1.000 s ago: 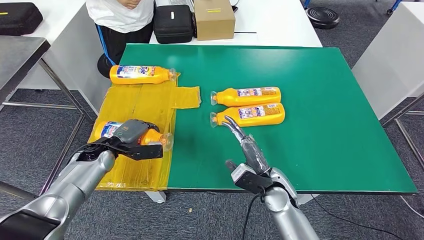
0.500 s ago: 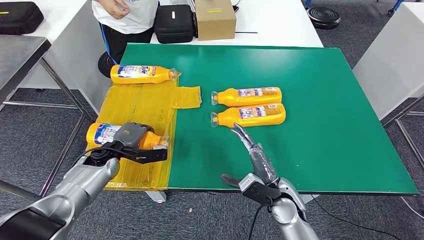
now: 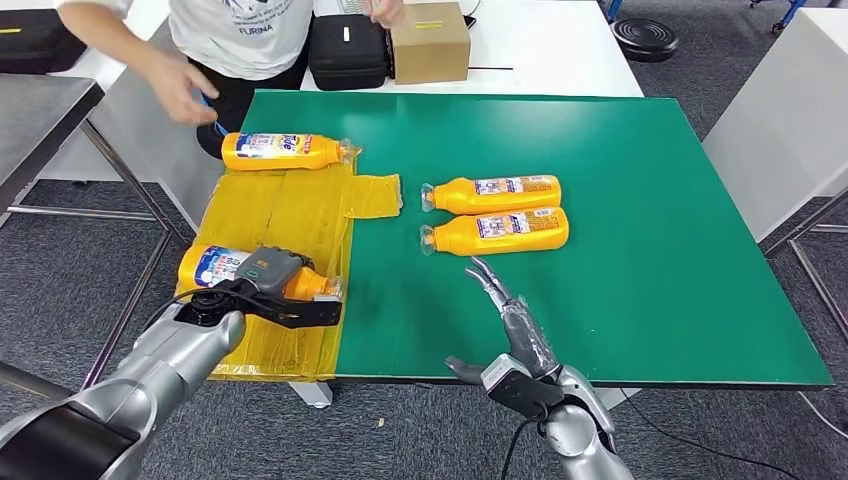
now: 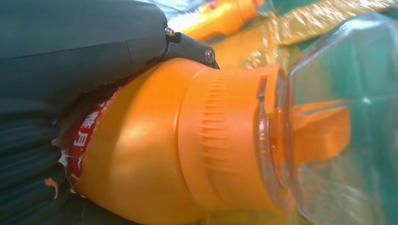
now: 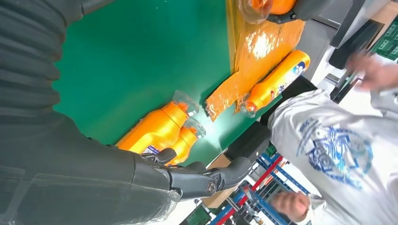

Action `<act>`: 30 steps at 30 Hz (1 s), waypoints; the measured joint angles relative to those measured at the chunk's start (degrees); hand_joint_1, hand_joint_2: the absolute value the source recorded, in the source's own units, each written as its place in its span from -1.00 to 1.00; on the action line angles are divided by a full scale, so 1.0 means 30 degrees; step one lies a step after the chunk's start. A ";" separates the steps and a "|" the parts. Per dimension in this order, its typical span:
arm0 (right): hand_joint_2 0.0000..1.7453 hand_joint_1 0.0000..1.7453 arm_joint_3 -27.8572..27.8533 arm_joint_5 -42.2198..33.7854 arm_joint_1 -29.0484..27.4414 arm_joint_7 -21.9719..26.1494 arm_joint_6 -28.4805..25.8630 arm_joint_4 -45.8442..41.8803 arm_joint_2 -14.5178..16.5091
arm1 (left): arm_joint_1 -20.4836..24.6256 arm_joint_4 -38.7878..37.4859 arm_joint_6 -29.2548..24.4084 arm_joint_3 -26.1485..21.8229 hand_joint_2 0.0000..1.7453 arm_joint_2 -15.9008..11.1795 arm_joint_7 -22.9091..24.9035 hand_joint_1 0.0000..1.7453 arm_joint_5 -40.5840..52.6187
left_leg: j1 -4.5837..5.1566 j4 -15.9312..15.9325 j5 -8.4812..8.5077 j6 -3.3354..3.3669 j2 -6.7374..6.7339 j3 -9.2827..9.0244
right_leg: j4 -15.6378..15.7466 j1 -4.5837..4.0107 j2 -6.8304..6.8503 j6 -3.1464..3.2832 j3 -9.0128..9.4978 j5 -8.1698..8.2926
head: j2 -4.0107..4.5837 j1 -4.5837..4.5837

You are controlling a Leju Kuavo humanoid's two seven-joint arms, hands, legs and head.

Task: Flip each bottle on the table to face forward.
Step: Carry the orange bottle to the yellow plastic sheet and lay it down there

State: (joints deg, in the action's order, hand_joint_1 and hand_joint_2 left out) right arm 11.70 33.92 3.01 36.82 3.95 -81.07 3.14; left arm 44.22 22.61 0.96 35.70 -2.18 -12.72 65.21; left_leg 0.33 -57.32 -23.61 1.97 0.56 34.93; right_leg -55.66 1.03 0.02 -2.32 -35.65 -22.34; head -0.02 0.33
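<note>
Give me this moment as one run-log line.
left hand: holds near bottle over yellow sheet | right hand: open, empty, short of paired bottles | far bottle: untouched

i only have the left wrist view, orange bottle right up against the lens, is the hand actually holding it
Observer: Yes. In the head view the left hand grips the held bottle over the yellow sheet.
Operator: other bottles?
Observer: One far bottle lies on that sheet; a bottle pair lies side by side on the green mat.
Operator: right hand?
Observer: The right hand holds nothing, fingers extended toward the pair, not touching.
</note>
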 joint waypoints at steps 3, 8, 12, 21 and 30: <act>1.00 -1.00 -0.0017 -0.0015 0.0010 -0.0004 0.0064 0.0000 0.0002 | 0.0397 -0.0262 0.1473 0.0006 1.00 0.0091 -0.0834 1.00 -0.0284 | 0.0000 0.0000 0.0000 0.0000 0.0001 -0.0005 | -0.0001 0.0000 0.0000 0.0000 0.0007 0.0000 | 0.0000 0.0000; 1.00 -1.00 -0.0026 -0.0071 0.0010 0.0013 0.0097 0.0005 0.0002 | 0.0867 -0.0563 0.3215 0.0006 1.00 0.0153 -0.1776 1.00 -0.0872 | 0.0001 0.0000 -0.0001 0.0000 -0.0002 -0.0005 | -0.0001 0.0001 0.0000 0.0000 0.0006 0.0000 | 0.0000 0.0000; 1.00 -1.00 -0.0026 -0.0111 0.0064 0.0095 0.0038 0.0075 -0.0002 | 0.1157 -0.0725 0.4467 0.0026 1.00 0.0151 -0.2323 0.93 -0.1480 | 0.0001 0.0000 -0.0001 -0.0001 -0.0002 -0.0004 | -0.0001 0.0001 0.0000 0.0000 0.0006 0.0000 | 0.0000 0.0004; 1.00 -1.00 -0.0018 -0.0423 0.0253 0.0237 -0.0071 0.0168 -0.0040 | 0.1160 -0.0969 0.4472 0.0042 1.00 0.0146 -0.2326 -1.00 -0.1894 | -0.0001 0.0002 0.0000 -0.0001 0.0004 -0.0006 | -0.0001 0.0000 0.0001 0.0000 0.0011 0.0000 | 0.0000 0.0005; 1.00 -1.00 -0.0011 -0.0452 0.0239 0.0237 -0.0080 0.0168 -0.0056 | 0.1081 -0.0993 0.4191 0.0035 1.00 0.0106 -0.2326 -1.00 -0.1942 | 0.0002 0.0001 0.0001 -0.0001 0.0010 -0.0012 | 0.0000 0.0003 0.0002 0.0000 0.0021 0.0000 | 0.0000 0.0000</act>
State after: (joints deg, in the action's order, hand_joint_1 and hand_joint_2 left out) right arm 11.67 32.57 3.73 37.53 3.71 -80.56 2.97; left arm 47.47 19.63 13.53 35.80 -1.86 -19.69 59.38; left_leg 0.34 -57.32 -23.61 1.97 0.59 34.89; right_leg -55.66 1.04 0.03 -2.32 -35.58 -22.34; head -0.02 0.33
